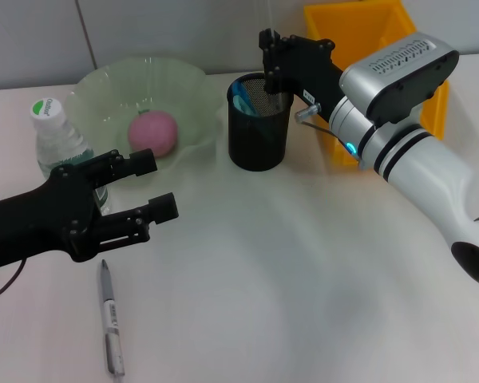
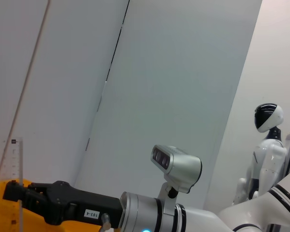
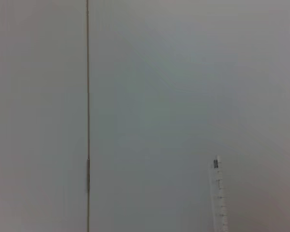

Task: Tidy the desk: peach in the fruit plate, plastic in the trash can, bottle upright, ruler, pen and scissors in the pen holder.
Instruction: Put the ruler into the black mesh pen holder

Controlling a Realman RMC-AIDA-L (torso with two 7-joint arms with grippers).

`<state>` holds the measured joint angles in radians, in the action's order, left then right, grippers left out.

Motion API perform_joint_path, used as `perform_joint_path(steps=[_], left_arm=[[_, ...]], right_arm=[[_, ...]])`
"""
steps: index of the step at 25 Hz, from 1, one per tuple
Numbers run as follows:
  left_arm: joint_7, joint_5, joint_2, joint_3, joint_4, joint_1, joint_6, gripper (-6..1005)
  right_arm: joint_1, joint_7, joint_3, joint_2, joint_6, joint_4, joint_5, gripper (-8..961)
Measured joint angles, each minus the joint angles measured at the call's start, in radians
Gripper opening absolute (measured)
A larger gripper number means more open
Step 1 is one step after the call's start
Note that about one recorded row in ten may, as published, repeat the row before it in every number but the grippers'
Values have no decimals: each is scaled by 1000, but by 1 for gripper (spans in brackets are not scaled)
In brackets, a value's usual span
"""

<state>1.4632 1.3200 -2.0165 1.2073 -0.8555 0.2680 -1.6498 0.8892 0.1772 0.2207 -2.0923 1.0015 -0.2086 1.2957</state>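
While the right gripper point(image 1: 271, 80) pinches a clear plastic ruler point(image 1: 268, 24) upright over the black mesh pen holder point(image 1: 259, 124), the left gripper point(image 1: 164, 185) hovers open and empty, left of that holder. A grey pen point(image 1: 111, 319) lies well left of the holder, nearer the robot.

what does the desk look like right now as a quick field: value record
peach: in the fruit plate
bottle: upright, beside the plate
pen: lying on the desk, not yet in the pen holder
ruler: clear, upright, held over the pen holder
right end effector: above the holder, shut on the ruler
left end effector: open, above the desk near the pen
trash can: yellow, behind the right arm
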Motion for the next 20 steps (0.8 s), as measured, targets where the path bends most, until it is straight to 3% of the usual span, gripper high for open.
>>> perform_joint_path(steps=[8, 14, 20], left_arm=[[0, 1, -1, 0, 0, -1, -2, 806], [0, 1, -1, -7, -2, -1, -2, 807], [0, 2, 0, -11, -2, -1, -2, 807]], right_arm=[[-5, 7, 4, 0, 3, -1, 4, 5], [-14, 8, 1, 0, 13, -10, 4, 164], [-26, 10, 5, 0, 46, -15, 6, 389]])
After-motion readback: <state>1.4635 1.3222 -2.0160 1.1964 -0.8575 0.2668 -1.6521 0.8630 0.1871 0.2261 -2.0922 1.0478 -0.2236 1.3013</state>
